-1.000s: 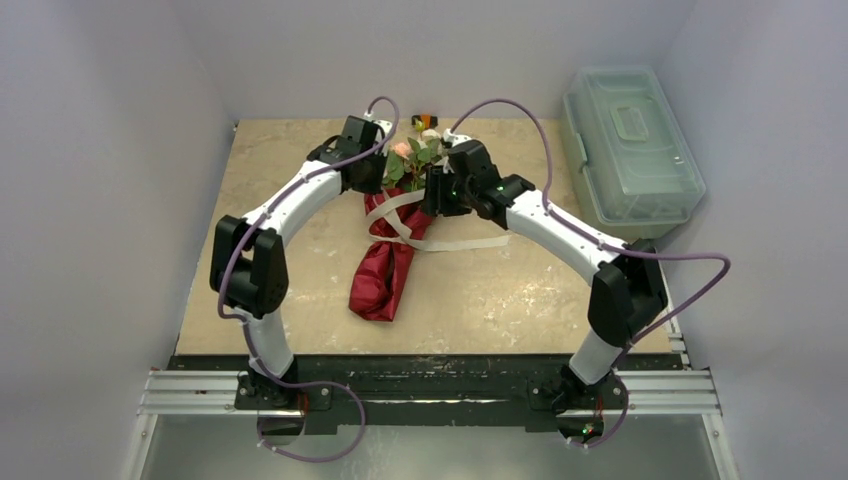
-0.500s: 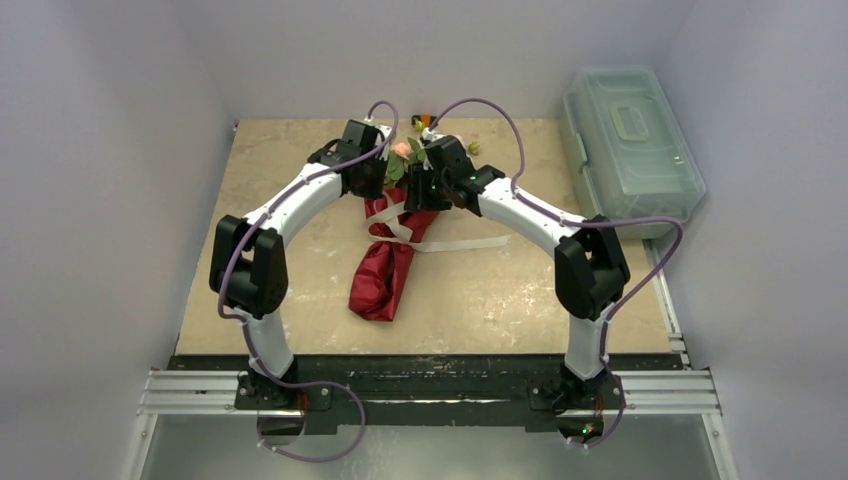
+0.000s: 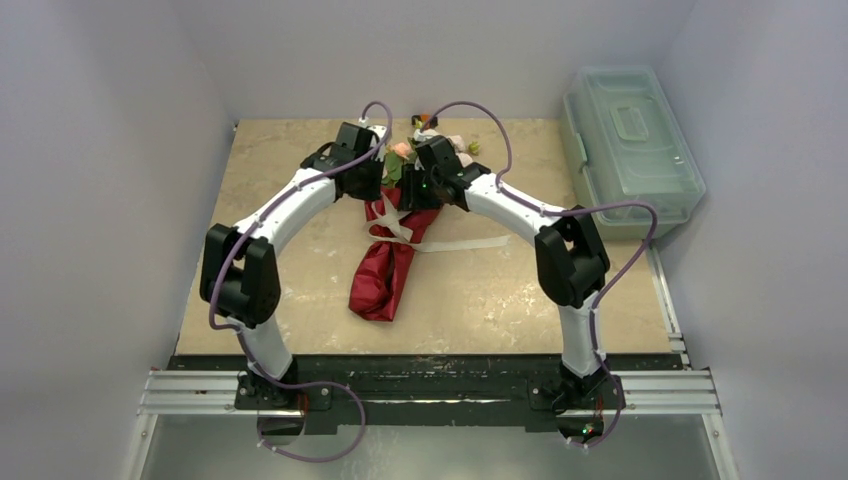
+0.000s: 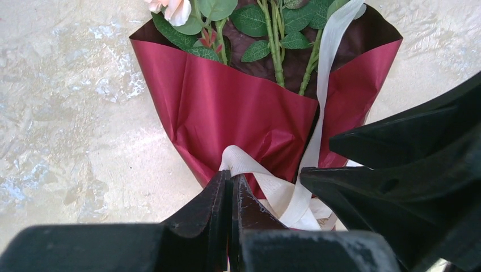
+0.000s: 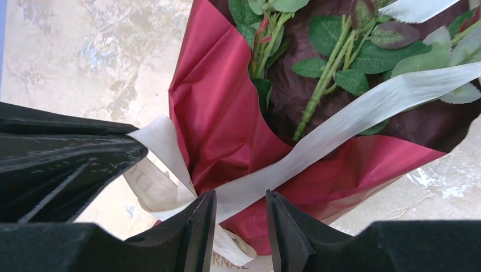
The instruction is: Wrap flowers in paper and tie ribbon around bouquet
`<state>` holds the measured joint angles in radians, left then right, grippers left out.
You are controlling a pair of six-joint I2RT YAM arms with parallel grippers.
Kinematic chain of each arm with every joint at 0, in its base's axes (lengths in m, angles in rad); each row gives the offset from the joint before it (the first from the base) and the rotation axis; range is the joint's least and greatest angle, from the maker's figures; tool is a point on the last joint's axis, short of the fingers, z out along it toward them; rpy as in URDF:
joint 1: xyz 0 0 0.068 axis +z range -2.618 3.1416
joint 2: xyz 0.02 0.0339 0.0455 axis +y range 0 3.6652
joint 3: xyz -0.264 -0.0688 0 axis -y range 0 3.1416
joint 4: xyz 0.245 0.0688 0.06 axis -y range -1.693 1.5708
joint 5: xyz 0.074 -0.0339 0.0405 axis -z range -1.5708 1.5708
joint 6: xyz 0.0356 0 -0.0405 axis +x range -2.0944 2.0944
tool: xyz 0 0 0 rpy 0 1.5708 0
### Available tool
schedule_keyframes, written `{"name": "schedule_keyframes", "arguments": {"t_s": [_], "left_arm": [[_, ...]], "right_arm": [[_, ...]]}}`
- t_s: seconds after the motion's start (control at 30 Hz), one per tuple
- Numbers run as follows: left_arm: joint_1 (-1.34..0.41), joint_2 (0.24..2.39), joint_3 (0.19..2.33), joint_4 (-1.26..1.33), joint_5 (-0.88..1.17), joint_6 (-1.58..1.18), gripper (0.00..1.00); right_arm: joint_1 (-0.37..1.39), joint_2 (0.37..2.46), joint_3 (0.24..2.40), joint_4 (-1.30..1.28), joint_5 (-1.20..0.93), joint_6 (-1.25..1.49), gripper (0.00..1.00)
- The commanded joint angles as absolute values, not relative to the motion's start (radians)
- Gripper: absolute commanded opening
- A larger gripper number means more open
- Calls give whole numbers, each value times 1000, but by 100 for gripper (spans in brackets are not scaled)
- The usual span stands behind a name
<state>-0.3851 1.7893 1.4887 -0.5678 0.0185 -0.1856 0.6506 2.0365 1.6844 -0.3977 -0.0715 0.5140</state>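
The bouquet point(image 3: 384, 272) lies on the table, a red paper point(image 4: 238, 107) cone with green stems and leaves of the flowers point(image 4: 276, 51) showing at its open far end. A cream ribbon point(image 4: 256, 170) crosses the cone's middle, and one tail trails right across the table point(image 3: 470, 243). My left gripper point(image 4: 231, 177) is shut on a loop of that ribbon at the cone's left side. My right gripper point(image 5: 241, 198) stands open just right of it, a ribbon strand point(image 5: 340, 122) running between its fingers over the paper point(image 5: 221, 113).
A clear lidded plastic box point(image 3: 630, 140) stands at the back right beside the table. The bouquet's blooms point(image 3: 428, 122) lie at its far end. Both wrists crowd together over the cone's upper part, and the tan tabletop point(image 3: 290, 270) is bounded by white walls.
My right arm has swung left and closer to the bouquet, and its jaws have narrowed around the ribbon strand. The left gripper has kept its hold in place.
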Motion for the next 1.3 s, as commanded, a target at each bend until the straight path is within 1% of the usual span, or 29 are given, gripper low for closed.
{"name": "schedule_keyframes", "arguments": {"t_s": [0.0,0.23,0.4,0.5,0.63,0.77,0.93,1.1,1.27], "left_arm": [[-368,1722,1474,-511,17,-212,0],[-359,1716,1477,-501,28,-212,0],[-356,1726,1479,-506,37,-209,0],[-356,1726,1477,-508,43,-207,0],[-354,1729,1479,-511,43,-204,0],[-354,1733,1479,-510,50,-205,0],[-354,1735,1482,-510,53,-206,0],[-354,1739,1484,-509,52,-209,0],[-353,1743,1486,-509,43,-212,0]], "right_arm": [[657,2026,1706,-385,-121,501,45],[658,2028,1704,-394,-149,475,44],[656,1988,1722,-431,-137,384,47],[656,1962,1727,-471,-129,281,52],[657,1884,1634,-419,-102,244,63],[665,1856,1583,-368,-153,237,67],[683,1875,1598,-364,-171,212,75],[695,1933,1655,-396,-182,195,75],[708,1969,1682,-407,-186,186,74]]}}
